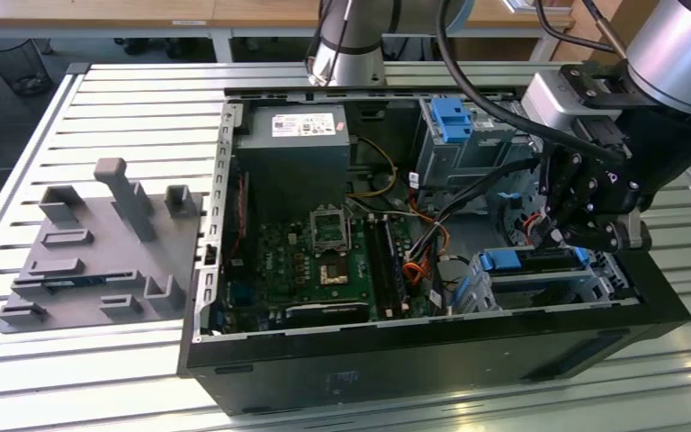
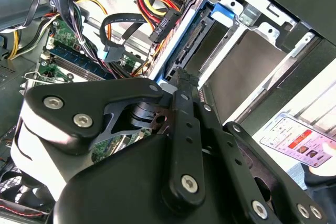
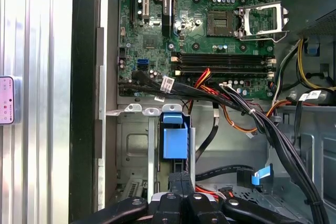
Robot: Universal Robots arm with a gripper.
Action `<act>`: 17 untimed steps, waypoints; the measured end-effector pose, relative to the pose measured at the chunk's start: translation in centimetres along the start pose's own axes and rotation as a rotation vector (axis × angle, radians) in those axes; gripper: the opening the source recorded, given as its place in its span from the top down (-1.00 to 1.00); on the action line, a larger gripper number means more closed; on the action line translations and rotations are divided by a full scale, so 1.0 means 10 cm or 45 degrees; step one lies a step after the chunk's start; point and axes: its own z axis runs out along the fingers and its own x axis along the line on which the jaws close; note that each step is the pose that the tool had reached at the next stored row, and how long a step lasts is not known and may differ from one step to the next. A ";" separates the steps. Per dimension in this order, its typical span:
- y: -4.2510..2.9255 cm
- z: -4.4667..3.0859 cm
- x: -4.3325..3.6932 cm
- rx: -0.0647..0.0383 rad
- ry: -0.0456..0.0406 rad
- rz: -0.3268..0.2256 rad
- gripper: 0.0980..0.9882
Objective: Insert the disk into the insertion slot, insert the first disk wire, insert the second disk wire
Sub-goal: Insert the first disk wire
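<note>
The disk (image 1: 535,261), in its blue carrier frame, lies inside the insertion slot (image 1: 597,286), the low metal cage at the case's corner on the exterior view's right. In the second wrist view the disk's grey face (image 2: 236,72) and blue edge (image 2: 178,45) sit within the cage rim (image 2: 265,27). My gripper (image 1: 568,241) hangs just above the cage, shut, its fingertips (image 3: 180,176) close to the blue carrier tab (image 3: 175,140) with nothing seen between them. A black connector with red and yellow wires (image 2: 160,24) and a black cable with a blue plug (image 2: 113,53) hang loose beside the disk.
The motherboard (image 1: 321,261), power supply (image 1: 291,153) and a taller bay with a blue bracket (image 1: 453,117) share the open case. A thick black cable bundle (image 3: 252,114) crosses near the cage. A grey fixture plate (image 1: 94,261) lies on the slatted table at the exterior view's left.
</note>
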 end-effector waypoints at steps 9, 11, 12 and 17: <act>-0.041 0.000 -0.009 0.000 0.000 0.000 0.98; -0.054 -0.001 -0.015 0.000 0.000 0.000 0.98; -0.059 -0.001 -0.019 0.000 0.000 0.000 0.98; -0.072 -0.001 -0.023 0.000 0.000 0.000 0.98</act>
